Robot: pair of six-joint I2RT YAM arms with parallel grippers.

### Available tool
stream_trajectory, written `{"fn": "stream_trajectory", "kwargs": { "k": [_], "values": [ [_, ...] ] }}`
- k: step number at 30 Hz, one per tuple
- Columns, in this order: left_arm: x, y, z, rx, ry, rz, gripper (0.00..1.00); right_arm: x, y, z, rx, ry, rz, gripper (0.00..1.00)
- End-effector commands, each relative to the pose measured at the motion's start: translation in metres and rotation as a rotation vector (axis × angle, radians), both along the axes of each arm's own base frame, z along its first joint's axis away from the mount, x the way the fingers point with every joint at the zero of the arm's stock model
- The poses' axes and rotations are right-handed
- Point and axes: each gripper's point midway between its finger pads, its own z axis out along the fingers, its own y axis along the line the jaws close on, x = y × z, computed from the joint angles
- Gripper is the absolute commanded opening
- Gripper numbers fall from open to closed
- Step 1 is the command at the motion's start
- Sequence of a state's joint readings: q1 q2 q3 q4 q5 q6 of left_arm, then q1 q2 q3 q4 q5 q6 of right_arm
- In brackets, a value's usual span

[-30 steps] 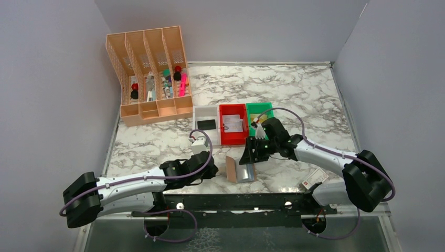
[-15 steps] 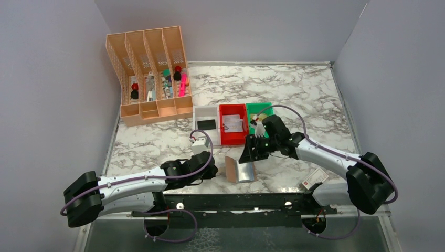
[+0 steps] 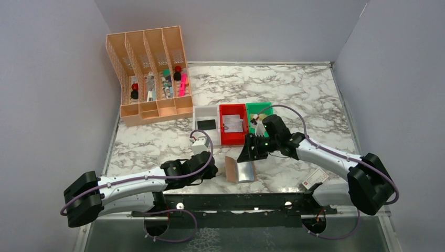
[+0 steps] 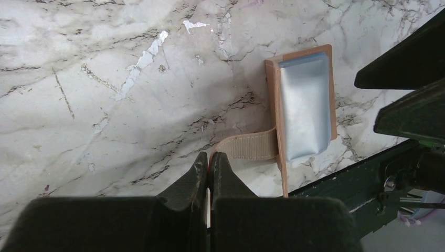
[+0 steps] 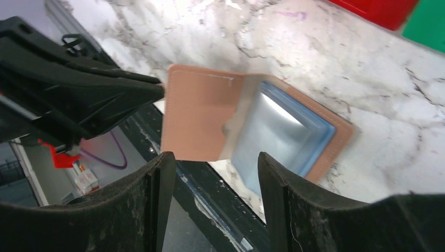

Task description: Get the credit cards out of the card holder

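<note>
Marbled bench (image 3: pixel 315 89). Upper left: peach organiser (image 3: pixel 149 73). Centre: white bin (image 3: pixel 202 112), red bin (image 3: pixel 232 107), green bin (image 3: pixel 261 107), side by side. Lower centre: card holder (image 3: pixel 240 169), lying open near the front edge.

Left arm (image 3: pixel 131 185), right arm (image 3: pixel 325 153): white link shells, bulky black joint housings (image 3: pixel 81 202). Purple cable (image 3: pixel 210 152) loops up behind left claw (image 3: pixel 212 169); same behind right claw (image 3: pixel 245 153). Fingers (image 5: pixel 131 210) matte black, thick, tapering.

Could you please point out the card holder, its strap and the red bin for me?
card holder (image 4: pixel 306 113), left wrist view, on its pale blue-grey inner face.
strap (image 4: pixel 252 147), left wrist view, on the middle of the tan band.
red bin (image 3: pixel 233 141), top external view, on its near wall.
</note>
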State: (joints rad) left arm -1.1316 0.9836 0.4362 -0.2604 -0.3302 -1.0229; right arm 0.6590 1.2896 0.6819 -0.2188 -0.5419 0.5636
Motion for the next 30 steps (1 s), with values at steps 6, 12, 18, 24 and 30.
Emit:
{"fn": "stream_trajectory", "kwargs": {
  "k": [6, 12, 18, 24, 30],
  "values": [
    [0.005, -0.002, 0.011, -0.038, -0.032, 0.01, 0.0, -0.013, -0.015, -0.04, -0.091, 0.096, -0.025, 0.64],
    [0.004, -0.003, 0.01, -0.033, -0.028, 0.005, 0.0, -0.017, -0.011, -0.049, -0.079, 0.13, -0.002, 0.64],
    [0.004, -0.003, 0.009, -0.031, -0.022, 0.006, 0.0, -0.017, -0.004, -0.039, -0.031, 0.118, 0.03, 0.62],
    [0.004, -0.006, 0.007, -0.028, -0.02, -0.002, 0.0, -0.018, 0.0, -0.033, -0.013, 0.123, 0.046, 0.61],
    [0.003, -0.007, 0.005, -0.018, -0.013, -0.013, 0.0, -0.022, 0.001, -0.04, -0.006, 0.159, 0.049, 0.62]
  ]
}}
